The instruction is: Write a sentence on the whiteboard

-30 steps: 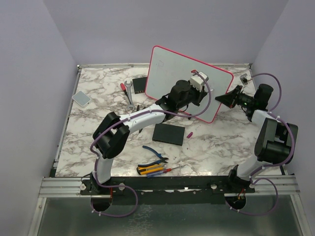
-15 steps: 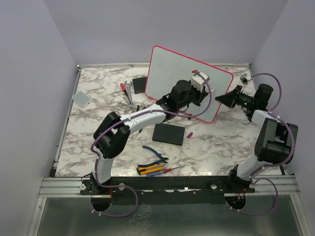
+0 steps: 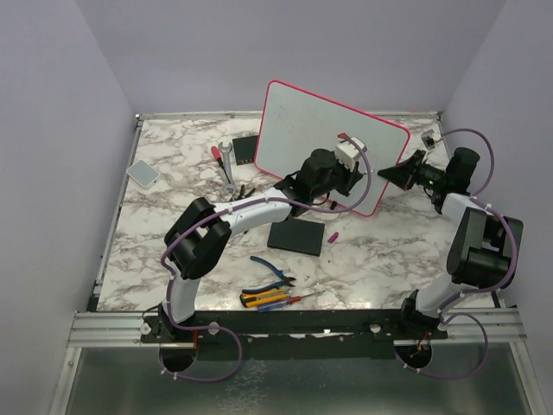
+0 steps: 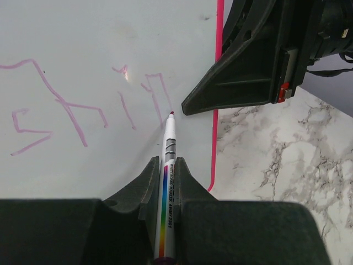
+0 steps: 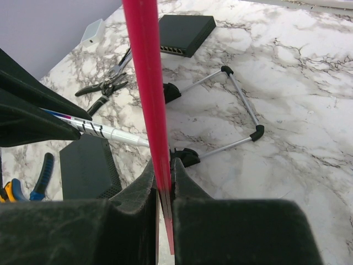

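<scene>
Whiteboard (image 3: 298,125), large and grey-white in a rounded pink-red frame, stands at the marble table's (image 3: 173,216) 1 o'clock, my right gripper (image 5: 164,168) pinching its 3 o'clock edge; my left gripper (image 4: 166,165), clamped on the white marker (image 4: 169,138), has slid toward 7 o'clock, which I judge adds another stroke to the faint pink sentence (image 4: 69,105).

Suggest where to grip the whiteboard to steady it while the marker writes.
Its right side frame, approached edge-on from the right. The whiteboard stands tilted on a wire stand, and the rim is thin enough to fit between two fingers. The right gripper clamps it this way, clear of the left gripper and its marker.
</scene>
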